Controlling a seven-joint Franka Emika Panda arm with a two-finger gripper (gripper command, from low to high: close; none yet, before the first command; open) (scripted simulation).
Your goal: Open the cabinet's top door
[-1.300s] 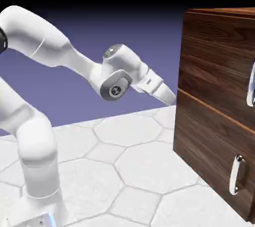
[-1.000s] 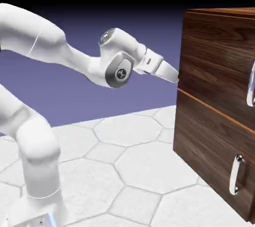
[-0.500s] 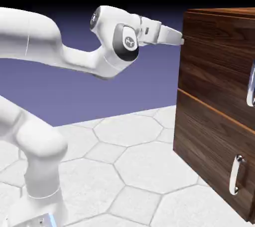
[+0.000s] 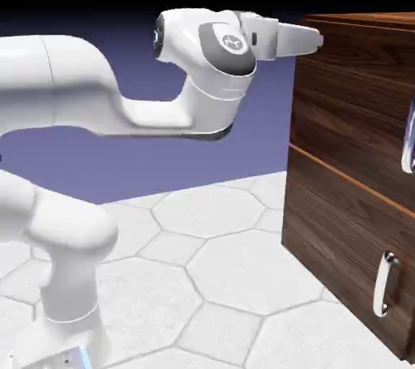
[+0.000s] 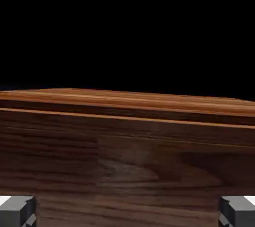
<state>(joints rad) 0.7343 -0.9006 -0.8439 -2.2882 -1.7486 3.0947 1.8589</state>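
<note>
— Exterior view: where's the top door?
— The top door [image 4: 348,92] is the cabinet's upper panel, shut, above the lower door [image 4: 340,233]. Its curved silver handle [image 4: 409,139] is at the view's right edge. The gripper [image 4: 320,40] is up near the panel's top, well apart from that handle.
— So, still the approach?
— I'd judge so; next, bring it level with the handle.
— And the hand view?
— Fingers wide apart, nothing between them. Dark wood ahead, no handle showing; pushing forward could butt the panel.

Exterior view: upper handle [image 4: 410,139], cabinet [image 4: 348,148] cut off at right edge; my arm [image 4: 73,83] cropped at left edge | Hand view: my 2 fingertips [image 5: 17,212] cropped at bottom edge
</note>
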